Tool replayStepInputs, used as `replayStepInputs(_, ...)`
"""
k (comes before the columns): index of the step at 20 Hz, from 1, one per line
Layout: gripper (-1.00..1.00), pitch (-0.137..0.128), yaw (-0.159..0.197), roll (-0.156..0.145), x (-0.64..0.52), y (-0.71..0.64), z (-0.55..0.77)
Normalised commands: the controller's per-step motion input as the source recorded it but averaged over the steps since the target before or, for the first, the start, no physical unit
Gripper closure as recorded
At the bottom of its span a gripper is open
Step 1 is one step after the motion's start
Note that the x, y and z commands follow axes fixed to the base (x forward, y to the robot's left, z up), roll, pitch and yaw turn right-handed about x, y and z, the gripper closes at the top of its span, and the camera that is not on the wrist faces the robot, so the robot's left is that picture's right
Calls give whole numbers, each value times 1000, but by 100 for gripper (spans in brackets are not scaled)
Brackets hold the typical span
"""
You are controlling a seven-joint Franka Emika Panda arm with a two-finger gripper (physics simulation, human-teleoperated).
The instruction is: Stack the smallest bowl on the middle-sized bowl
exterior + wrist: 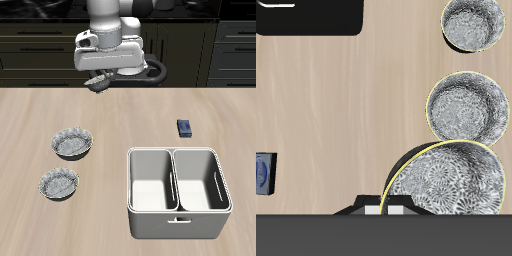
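Middle-sized bowl (58,183) sits near the table's front edge, the darker bowl (72,143) just behind it. Farther back, the gripper (101,84) hangs above the table, fingers clamped on the rim of the smallest bowl (446,185). Grey bin (178,205) near the front.

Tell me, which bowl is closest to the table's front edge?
The paler, shallower bowl. The darker, deeper bowl sits farther back, and the tiny bowl is held up in the air.
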Motion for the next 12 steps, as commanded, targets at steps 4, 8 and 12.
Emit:
replayStepInputs(4,100,-4,18,-13,175,-383,17)
replayStepInputs(8,100,17,-15,-40,212,-566,69)
replayStepInputs(12,100,31,-41,-4,134,-406,112)
